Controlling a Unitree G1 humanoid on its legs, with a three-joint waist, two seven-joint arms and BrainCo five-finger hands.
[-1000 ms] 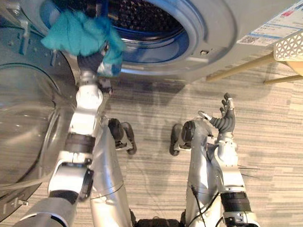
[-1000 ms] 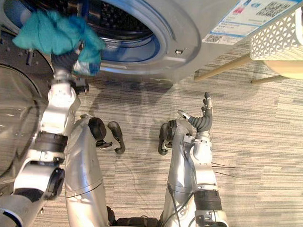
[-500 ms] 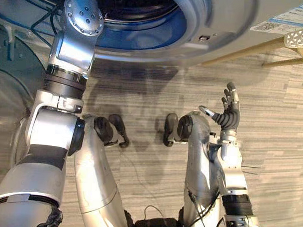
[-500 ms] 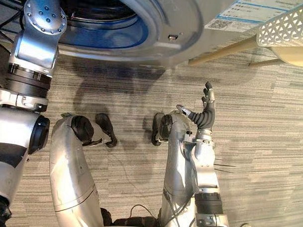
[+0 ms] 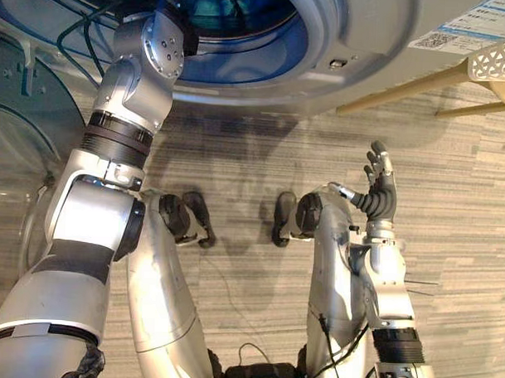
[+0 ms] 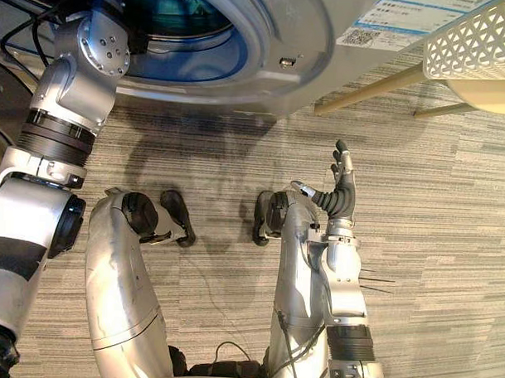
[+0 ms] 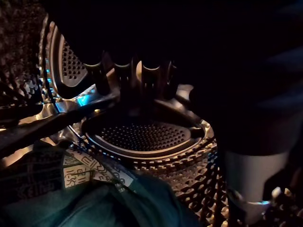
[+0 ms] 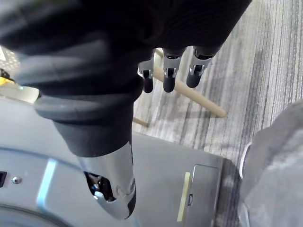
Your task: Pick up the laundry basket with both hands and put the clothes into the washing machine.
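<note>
The left hand is inside the perforated steel washing machine drum, near crumpled teal clothes; it is open. The right hand is spread open, empty, over grey striped floor.

Head stereo pair steeply downward on washing machine and floor; left wrist camera seemingly inside drum.

Striped grey carpet, wooden legs
</note>
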